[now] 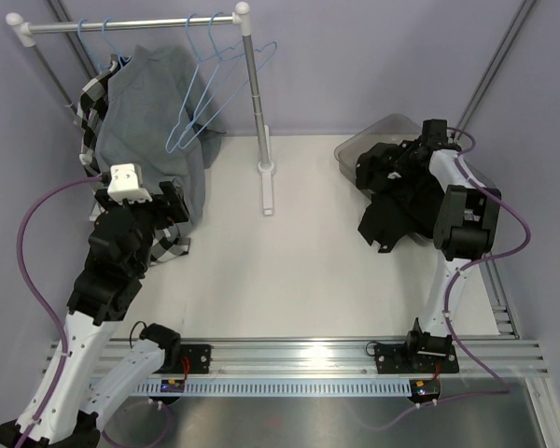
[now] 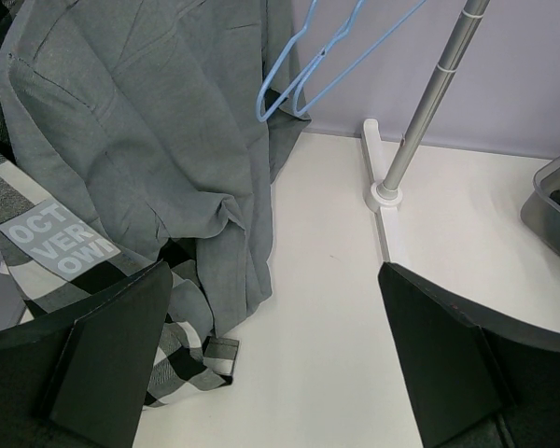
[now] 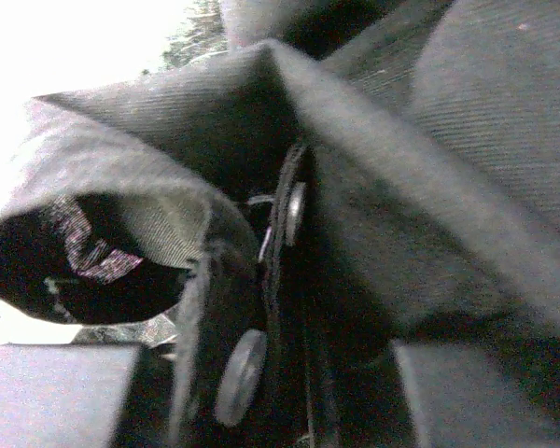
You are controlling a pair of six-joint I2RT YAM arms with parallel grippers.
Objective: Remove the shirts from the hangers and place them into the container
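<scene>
On the near left, the left gripper (image 2: pixel 275 271) hangs well above the table with its fingers spread as wide as they go and nothing between them, just beside the hem of the grey shirt (image 2: pixel 149 121) and the checked shirt (image 2: pixel 182 364).

Farther back on the right, the right gripper (image 1: pixel 431 131) is buried in the black shirts (image 1: pixel 392 201). Its fingers show apart with buttoned cloth between them, but whether they pinch it I cannot tell. The heap lies partly in the container (image 1: pixel 355 149) and partly spilled over the near rim onto the table.

At the far left, the hangers (image 1: pixel 203 103) hold shirts; only those to their right dangle bare.

This looks like the drop-off step. Next comes a clean release, a lift straight up so no cloth trails along, and then probably tucking the overhang inside.
</scene>
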